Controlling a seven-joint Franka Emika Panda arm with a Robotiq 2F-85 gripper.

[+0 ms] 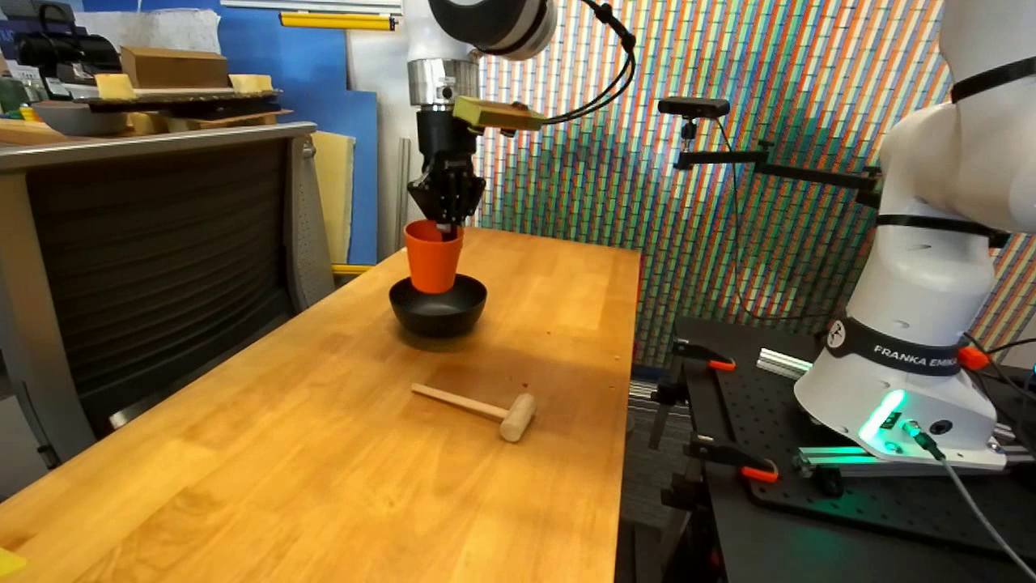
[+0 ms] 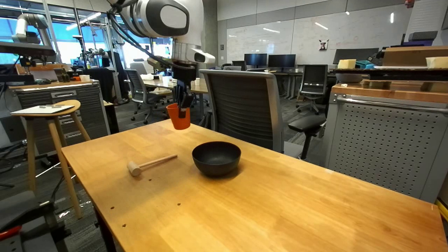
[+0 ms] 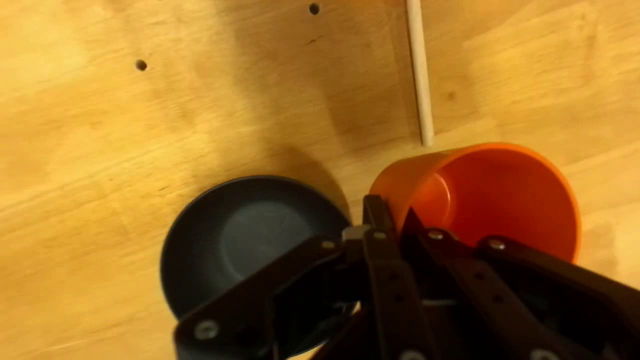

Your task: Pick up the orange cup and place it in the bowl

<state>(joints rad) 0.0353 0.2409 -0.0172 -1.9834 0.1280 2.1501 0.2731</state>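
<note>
The orange cup point(image 1: 431, 265) hangs in the air in both exterior views point(image 2: 179, 120), slightly tilted. My gripper point(image 1: 446, 231) is shut on the cup's wall, with one finger inside and one outside, as the wrist view point(image 3: 395, 212) shows. The black bowl point(image 1: 437, 321) sits upright on the table in both exterior views point(image 2: 216, 168). In an exterior view the cup overlaps the bowl's far rim; in an exterior view it hangs apart from it. In the wrist view the bowl point(image 3: 260, 230) lies left of the cup point(image 3: 510, 195), partly hidden by the fingers. I see nothing inside the bowl.
A wooden mallet point(image 1: 471, 406) lies on the wooden table point(image 1: 324, 470) near the bowl; its handle shows in the wrist view point(image 3: 421, 80). A dark chair point(image 2: 241, 108) stands against the table's edge. A cabinet point(image 2: 385, 140) stands beyond it.
</note>
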